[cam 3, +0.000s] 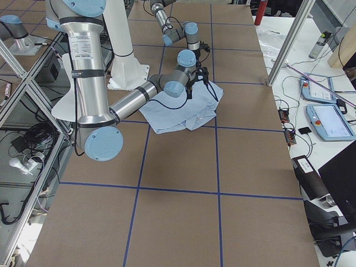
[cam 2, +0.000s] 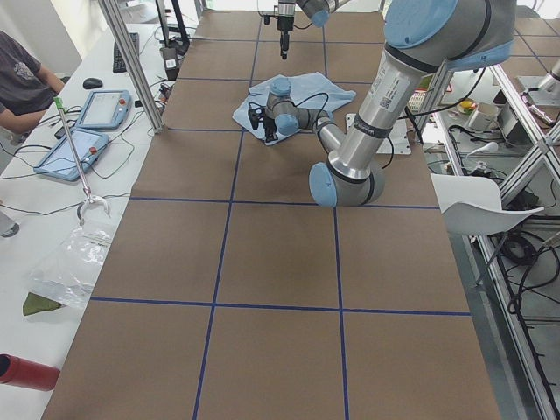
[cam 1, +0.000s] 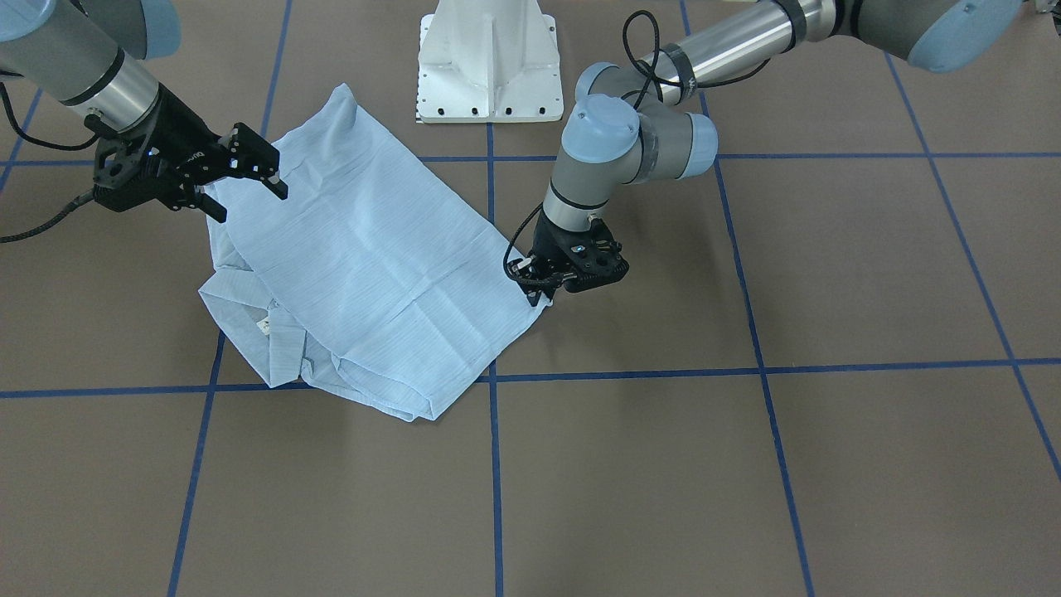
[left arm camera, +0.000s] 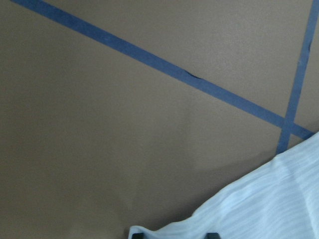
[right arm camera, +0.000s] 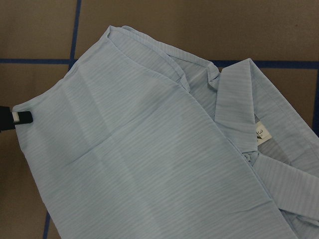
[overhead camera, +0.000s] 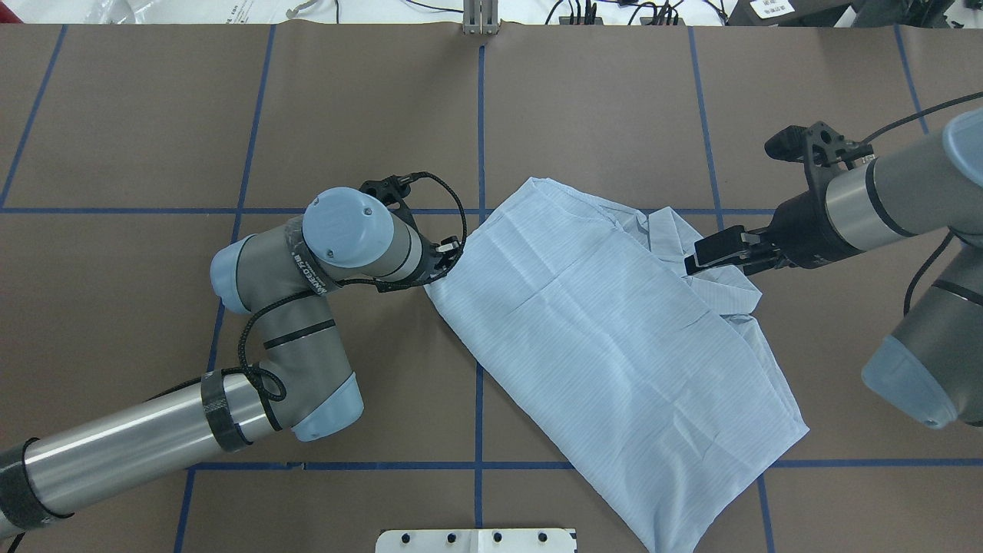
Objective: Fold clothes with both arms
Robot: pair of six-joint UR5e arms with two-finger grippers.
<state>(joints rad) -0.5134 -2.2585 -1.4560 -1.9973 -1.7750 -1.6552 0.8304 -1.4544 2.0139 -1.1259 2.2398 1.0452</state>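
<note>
A pale blue striped shirt (cam 1: 365, 265) lies folded on the brown, blue-taped worktop (cam 1: 746, 464), close to the edge where the white pedestal (cam 1: 489, 66) stands. The left gripper (cam 1: 543, 297) pinches one corner of the shirt. The right gripper (cam 1: 252, 205) hangs over the opposite, collar side, fingers spread wide, holding nothing.

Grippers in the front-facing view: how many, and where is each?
2. The left gripper is at a corner of the shirt, on the view's right; the right gripper is at its opposite edge, on the view's left.
</note>
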